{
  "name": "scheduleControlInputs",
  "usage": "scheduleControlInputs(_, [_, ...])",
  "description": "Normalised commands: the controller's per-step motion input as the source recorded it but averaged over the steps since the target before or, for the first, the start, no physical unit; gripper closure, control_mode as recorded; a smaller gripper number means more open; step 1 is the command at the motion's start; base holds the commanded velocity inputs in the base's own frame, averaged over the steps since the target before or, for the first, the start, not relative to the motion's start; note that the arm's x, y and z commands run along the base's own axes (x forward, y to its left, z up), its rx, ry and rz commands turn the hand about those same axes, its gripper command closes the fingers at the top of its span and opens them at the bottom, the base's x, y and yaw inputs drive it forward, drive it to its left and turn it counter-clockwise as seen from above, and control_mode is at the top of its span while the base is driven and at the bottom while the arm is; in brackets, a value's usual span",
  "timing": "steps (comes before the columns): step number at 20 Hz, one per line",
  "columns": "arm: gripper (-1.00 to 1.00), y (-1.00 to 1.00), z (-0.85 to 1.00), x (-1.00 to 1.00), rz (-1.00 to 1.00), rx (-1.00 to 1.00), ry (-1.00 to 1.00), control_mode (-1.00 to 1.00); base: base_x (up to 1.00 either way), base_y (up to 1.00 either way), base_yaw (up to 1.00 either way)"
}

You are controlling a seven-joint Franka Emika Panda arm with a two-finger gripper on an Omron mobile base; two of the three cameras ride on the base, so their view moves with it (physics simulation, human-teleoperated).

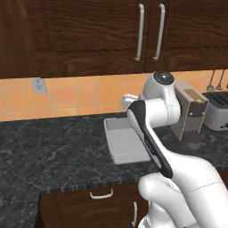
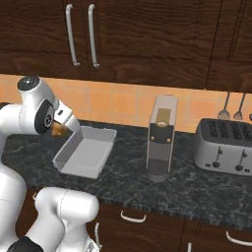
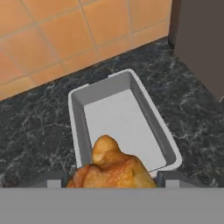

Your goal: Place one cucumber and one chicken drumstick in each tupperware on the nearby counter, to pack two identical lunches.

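While the gripper [image 3: 111, 180] pinches the chicken drumstick [image 3: 111, 168] between its fingertips, the piece hangs over the near end of the tupperware [image 3: 151, 113]; beyond it the counter [image 3: 39, 127] meets orange wall tiles [image 3: 52, 39].

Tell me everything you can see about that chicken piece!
The chicken drumstick is a small, lumpy, orange-brown chunk with a shiny roasted look and a rounded knob at its far end. It sits between the two dark fingers of the hand, which grips it from both sides. It hangs in the air above the near end of an empty pale grey tupperware on the black speckled counter, not touching the tray. In the right base view just a bit of it peeks out beside the arm.
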Motion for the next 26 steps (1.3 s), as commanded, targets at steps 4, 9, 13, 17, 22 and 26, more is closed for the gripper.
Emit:
scheduleControlInputs(4, [1.0, 0.02, -1.0, 0.71, -0.04, 0.37, -0.02, -1.0, 0.0, 0.0, 0.0])
scheduleControlInputs(9, [1.0, -0.18, -1.0, 0.96, -0.01, 0.15, 0.0, -1.0, 0.0, 0.0, 0.0])
scheduleControlInputs(13, [1.0, 0.0, -1.0, 1.0, -0.08, -0.13, 0.0, -1.0, 0.0, 0.0, 0.0])
scheduleControlInputs(17, [-1.0, 0.0, -0.79, 0.96, -0.04, -0.05, 0.0, -1.0, 0.0, 0.0, 0.0])
scheduleControlInputs(22, [-1.0, 0.0, 0.07, 0.07, -0.01, 0.0, 0.0, -1.0, 0.0, 0.0, 0.0])
scheduleControlInputs(26, [-1.0, 0.0, 0.3, 0.0, -0.01, 0.0, 0.0, -1.0, 0.0, 0.0, 0.0])
